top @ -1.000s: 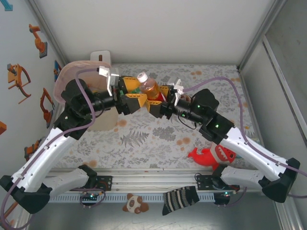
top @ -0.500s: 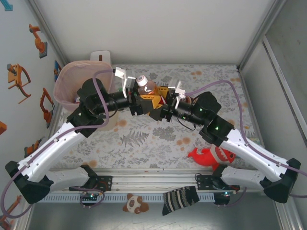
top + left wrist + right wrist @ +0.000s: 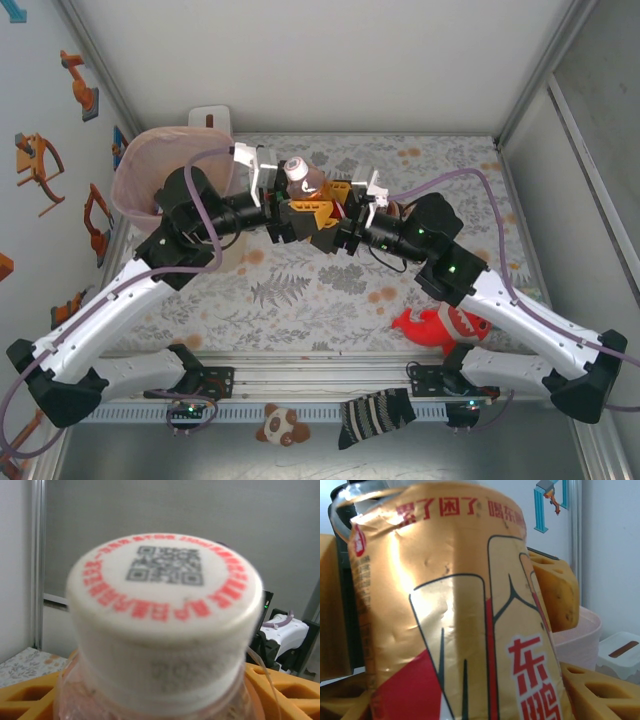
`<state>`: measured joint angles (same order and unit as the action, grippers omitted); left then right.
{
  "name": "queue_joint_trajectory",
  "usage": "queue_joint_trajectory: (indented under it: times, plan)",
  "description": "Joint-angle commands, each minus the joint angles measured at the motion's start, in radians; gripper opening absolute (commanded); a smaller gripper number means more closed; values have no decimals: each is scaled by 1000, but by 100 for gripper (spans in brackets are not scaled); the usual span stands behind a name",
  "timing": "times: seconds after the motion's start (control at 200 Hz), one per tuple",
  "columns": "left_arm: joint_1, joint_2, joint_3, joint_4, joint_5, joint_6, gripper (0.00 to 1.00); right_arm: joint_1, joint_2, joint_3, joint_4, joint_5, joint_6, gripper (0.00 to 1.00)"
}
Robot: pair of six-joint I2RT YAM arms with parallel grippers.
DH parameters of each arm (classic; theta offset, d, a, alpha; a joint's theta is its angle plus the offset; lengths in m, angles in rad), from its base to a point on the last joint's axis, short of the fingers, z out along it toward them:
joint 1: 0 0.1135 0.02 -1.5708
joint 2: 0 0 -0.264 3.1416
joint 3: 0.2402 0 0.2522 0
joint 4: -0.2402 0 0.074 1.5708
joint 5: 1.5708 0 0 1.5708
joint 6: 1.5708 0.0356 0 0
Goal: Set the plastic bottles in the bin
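One plastic bottle (image 3: 303, 177) with a white cap and amber drink hangs above the back middle of the table. My right gripper (image 3: 330, 205) is shut on its gold and red label (image 3: 460, 620), with orange fingers (image 3: 600, 695) low on either side. From the left, my left gripper (image 3: 292, 205) is part open round the same bottle. Its orange fingers (image 3: 280, 690) flank the neck below the cap (image 3: 165, 595), which sits close to the left wrist camera. The pale-pink bin (image 3: 150, 160) stands at the back left, and its rim (image 3: 580, 640) lies just beyond the bottle.
A small white box with a brown slot (image 3: 620, 652) stands behind the bin. A red plush toy (image 3: 445, 325) lies near the right arm's base. A striped sock (image 3: 375, 415) and a small panda toy (image 3: 280, 425) rest by the front rail. Enclosure walls close in both sides.
My left arm moved a little right at the bottle, and its jaws narrowed round it. The bottle tipped more upright. The right gripper shifted slightly to the front, keeping its hold.
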<state>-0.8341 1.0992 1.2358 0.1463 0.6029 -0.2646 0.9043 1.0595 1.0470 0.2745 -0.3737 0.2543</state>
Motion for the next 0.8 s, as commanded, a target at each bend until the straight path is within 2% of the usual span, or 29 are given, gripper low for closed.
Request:
queue_joint_trajectory:
  times: [0.0, 0.446, 0.796]
  plan:
    - [-7, -22, -6, 35, 38, 31, 74, 8, -27, -2, 61, 2, 15, 59]
    - [-7, -47, -10, 45, 47, 28, 73, 18, -38, -6, 55, 13, 11, 59]
    - [-7, -48, -15, 47, 50, 25, 55, 27, -34, -2, 49, 19, 11, 59]
